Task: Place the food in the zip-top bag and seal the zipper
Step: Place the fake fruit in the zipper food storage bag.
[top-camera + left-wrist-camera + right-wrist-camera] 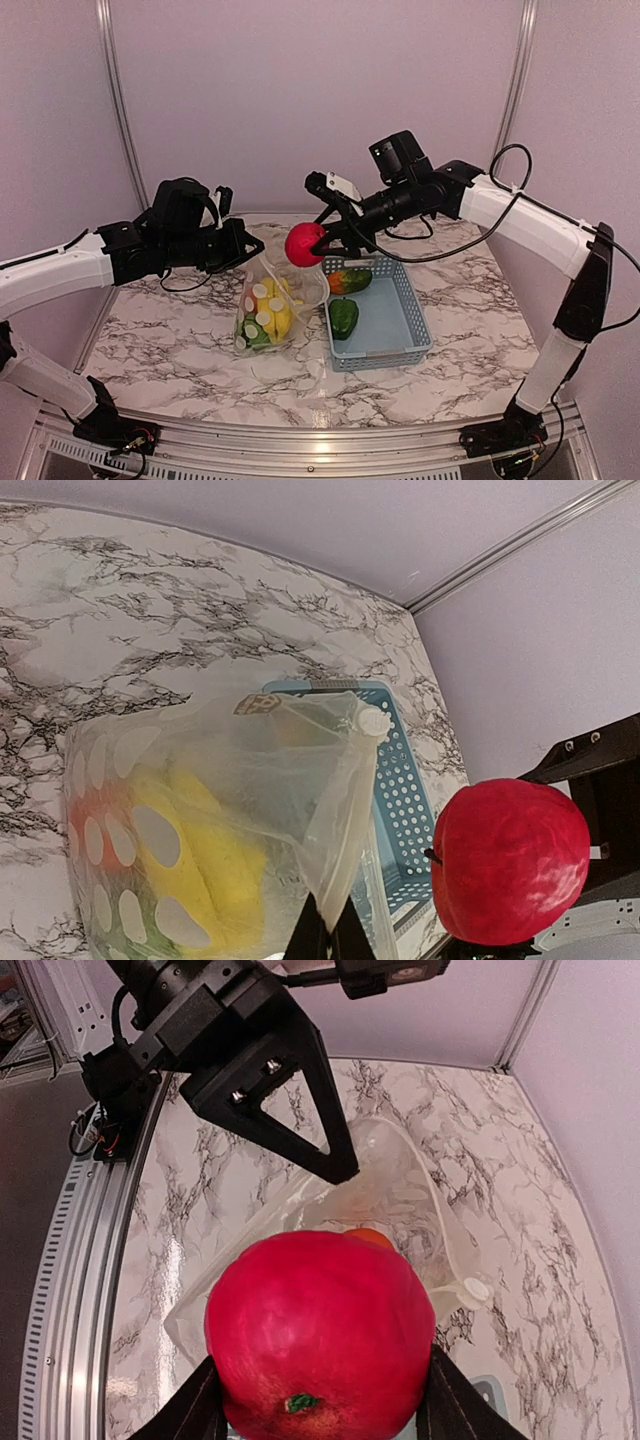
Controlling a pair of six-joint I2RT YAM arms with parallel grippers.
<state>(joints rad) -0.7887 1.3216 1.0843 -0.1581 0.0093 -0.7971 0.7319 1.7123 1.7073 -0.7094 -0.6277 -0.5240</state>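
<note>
R end effector (316, 240) is clenched on red apple (320, 1340), hanging over zip-top bag (268, 310) mouth, prob. for a drop-in. L end effector (328, 935) pinches bag rim, propping it open. Bag lies at 9 o'clock of blue basket (420, 340); green pepper (343, 317) w/in basket.

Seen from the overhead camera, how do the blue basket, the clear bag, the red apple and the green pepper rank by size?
1. basket
2. bag, only slightly smaller
3. apple and pepper: about alike. The apple is held up nearer the camera, so I won't rank them.
</note>
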